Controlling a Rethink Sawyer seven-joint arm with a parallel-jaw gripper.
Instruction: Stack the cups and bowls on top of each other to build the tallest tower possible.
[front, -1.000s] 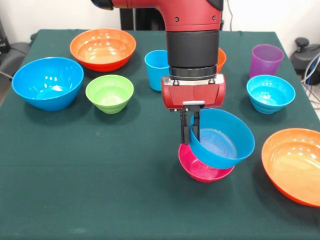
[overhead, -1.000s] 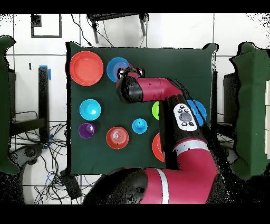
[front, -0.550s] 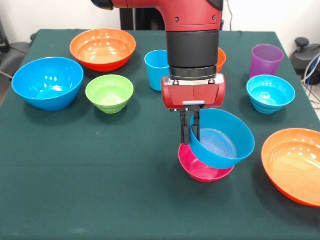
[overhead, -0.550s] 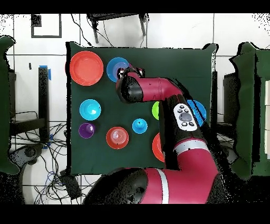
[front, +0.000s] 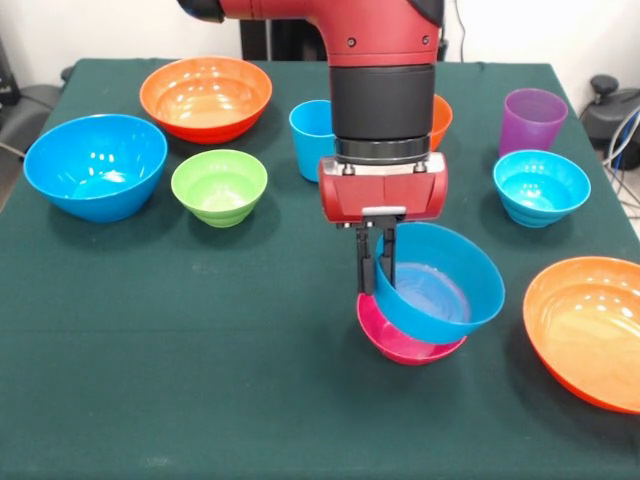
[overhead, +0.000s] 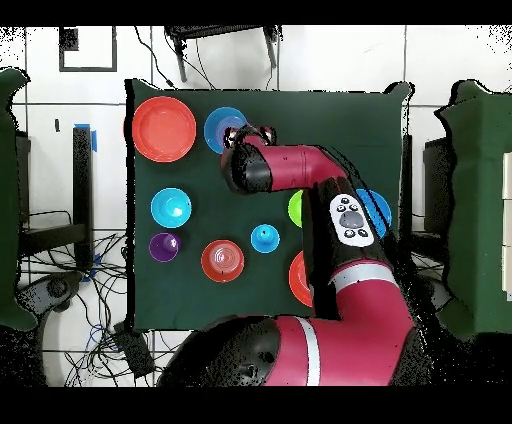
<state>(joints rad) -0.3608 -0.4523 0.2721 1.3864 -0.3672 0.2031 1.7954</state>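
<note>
Blue plastic sits at the far left of the front view: a big blue bowl (front: 95, 165) on the green table (front: 180, 380). Just right of it stands a small green bowl (front: 219, 186), with an orange bowl (front: 206, 97) behind them. Next comes the light blue cup (front: 312, 139), partly hidden by the arm (front: 383, 90). Below the arm, the gripper (front: 374, 268) is clamped on the left rim of a blue bowl (front: 440, 283), which it holds tilted, its underside above the pink bowl (front: 398, 341) on the table; together they are to be the start of the tower. Right of the arm stand a cyan bowl (front: 541, 186) and, behind it, the purple cup (front: 531, 121). A large orange bowl (front: 588, 328) lies at the right edge.
</note>
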